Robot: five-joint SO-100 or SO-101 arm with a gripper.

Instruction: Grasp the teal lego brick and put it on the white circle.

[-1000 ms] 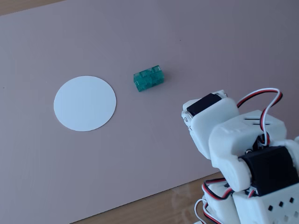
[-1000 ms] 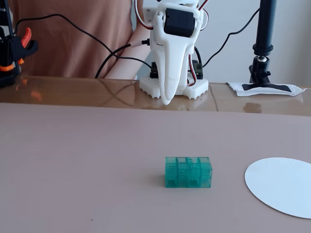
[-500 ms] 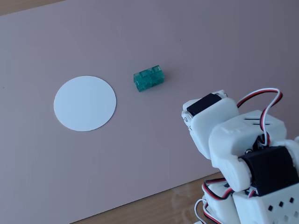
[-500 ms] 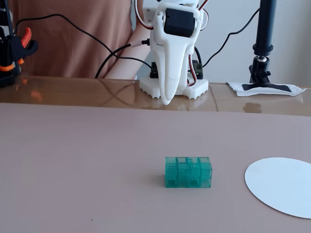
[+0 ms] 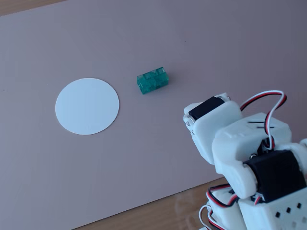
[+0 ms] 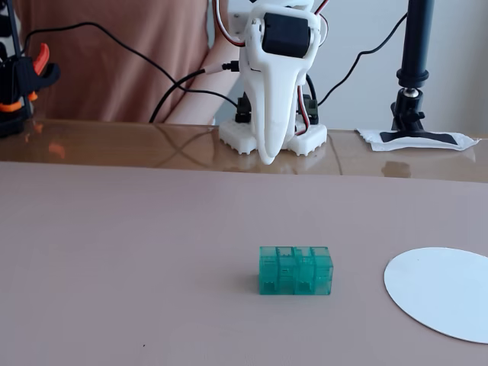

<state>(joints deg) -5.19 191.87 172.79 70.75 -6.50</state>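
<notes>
The teal lego brick [image 5: 153, 80] lies flat on the pinkish-mauve mat [image 5: 158, 158], studs up, held by nothing; in a fixed view from behind the arm it sits at roughly the two o'clock side of the white circle [image 5: 87, 106], near it but not touching, a strip of bare mat between them. In the fixed view that faces the arm, the brick [image 6: 296, 270] rests in the lower middle with its long side to the camera, and the circle [image 6: 442, 291] lies at about four o'clock from it, cut by the right edge of the picture.

The gripper [image 6: 268, 158] hangs well apart from both things — at twelve o'clock of the brick in the facing view, above the far edge of the mat, near the arm's base [image 6: 273, 136] on the glossy wooden table [image 6: 114, 145]; its white fingers point down and come together in a single narrow tip, with no gap seen between them and nothing in them — they look closed on air. From behind, the arm [image 5: 249, 158] fills the lower right corner, at about five o'clock from the brick; the fingertips are hidden there.

A black stand [image 6: 414, 69] rises at the upper right of the facing view.
</notes>
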